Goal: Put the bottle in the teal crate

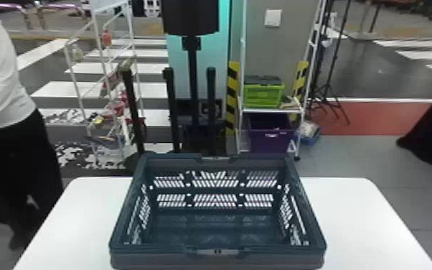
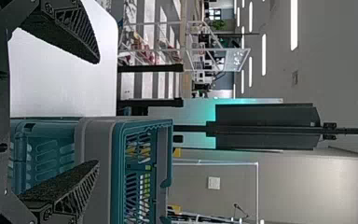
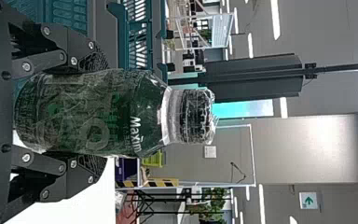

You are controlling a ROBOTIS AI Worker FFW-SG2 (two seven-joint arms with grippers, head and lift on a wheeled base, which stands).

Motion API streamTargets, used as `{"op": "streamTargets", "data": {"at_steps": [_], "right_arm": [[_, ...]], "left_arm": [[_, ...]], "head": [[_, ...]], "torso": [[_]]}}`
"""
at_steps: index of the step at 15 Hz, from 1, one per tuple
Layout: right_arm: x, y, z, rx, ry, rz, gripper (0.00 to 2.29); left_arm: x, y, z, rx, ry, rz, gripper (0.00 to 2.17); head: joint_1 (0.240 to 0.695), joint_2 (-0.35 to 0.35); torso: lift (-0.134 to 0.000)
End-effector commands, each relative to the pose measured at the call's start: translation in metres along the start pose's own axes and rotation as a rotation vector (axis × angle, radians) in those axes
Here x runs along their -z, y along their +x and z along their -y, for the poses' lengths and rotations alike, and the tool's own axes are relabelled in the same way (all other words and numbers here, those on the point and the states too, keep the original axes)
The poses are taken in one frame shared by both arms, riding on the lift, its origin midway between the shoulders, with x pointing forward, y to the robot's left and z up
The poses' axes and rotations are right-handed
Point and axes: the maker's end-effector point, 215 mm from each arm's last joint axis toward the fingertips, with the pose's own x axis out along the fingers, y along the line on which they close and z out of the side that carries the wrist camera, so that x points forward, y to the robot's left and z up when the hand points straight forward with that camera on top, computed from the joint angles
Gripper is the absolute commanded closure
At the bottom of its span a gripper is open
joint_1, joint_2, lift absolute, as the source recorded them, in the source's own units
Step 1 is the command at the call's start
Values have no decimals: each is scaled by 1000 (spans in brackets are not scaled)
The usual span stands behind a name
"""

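Bottle (image 3: 140, 116): dark green, clear crinkled wrap, pale lettering; black cap on, whitish band round the neck just below it. Roughly upright, cap uppermost, body gripped between the fingers of the right gripper (image 3: 102, 113), outside the crate. Teal crate (image 1: 172, 260): rectangular, grey sections on the outside, slotted walls standing, top open, ribbed floor showing. It sits level and upright on the white surface (image 1: 351, 219).

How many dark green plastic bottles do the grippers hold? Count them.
1: the bottle, held upright in the black two-fingered right gripper. The open left gripper holds none.
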Motion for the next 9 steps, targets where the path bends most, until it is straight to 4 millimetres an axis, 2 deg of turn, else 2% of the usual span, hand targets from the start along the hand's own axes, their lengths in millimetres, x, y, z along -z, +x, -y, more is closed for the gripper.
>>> {"op": "streamTargets", "data": {"at_steps": [1, 9], "right_arm": [[-1, 0, 0, 0, 1, 2, 2290], [-3, 0, 0, 0, 1, 5, 2290]], "left_arm": [[0, 0, 0, -1, -1, 1, 117], [3, -1, -2, -3, 0, 0, 117]], "head": [[499, 0], [499, 0]], "torso": [[0], [0]]}}
